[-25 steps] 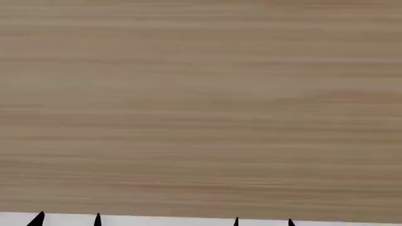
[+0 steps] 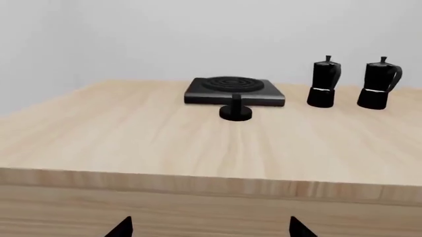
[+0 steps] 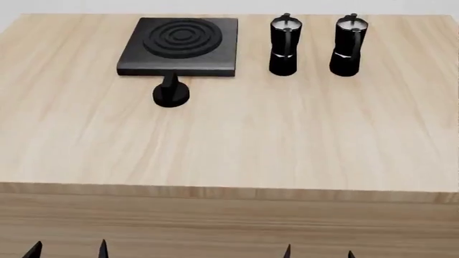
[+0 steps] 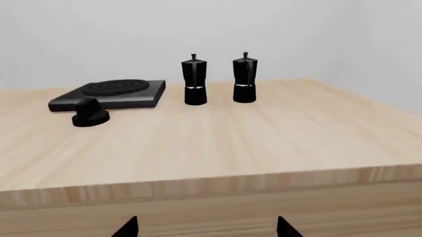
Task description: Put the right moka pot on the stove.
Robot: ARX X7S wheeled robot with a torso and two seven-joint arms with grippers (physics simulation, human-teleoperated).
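Two identical glossy black moka pots stand upright at the far side of the wooden table. The right moka pot (image 3: 349, 45) is at the far right, also in the left wrist view (image 2: 378, 84) and right wrist view (image 4: 244, 79). Its twin (image 3: 284, 45) stands just left of it. The stove (image 3: 179, 46), a dark square slab with a ring burner, lies at the far left; it also shows in both wrist views (image 2: 234, 92) (image 4: 108, 94). My left gripper (image 3: 68, 251) and right gripper (image 3: 318, 252) are open and empty, below the table's front edge, far from the pots.
A small black oval knob (image 3: 171, 93) sits on the table just in front of the stove. The table's front edge (image 3: 229, 191) runs across the view between my grippers and the objects. A plain grey wall stands behind the table.
The head view has shifted: before it showed only bare wood grain close up, now it shows the whole tabletop with stove, knob and both pots. Gripper tips remain at the bottom edge.
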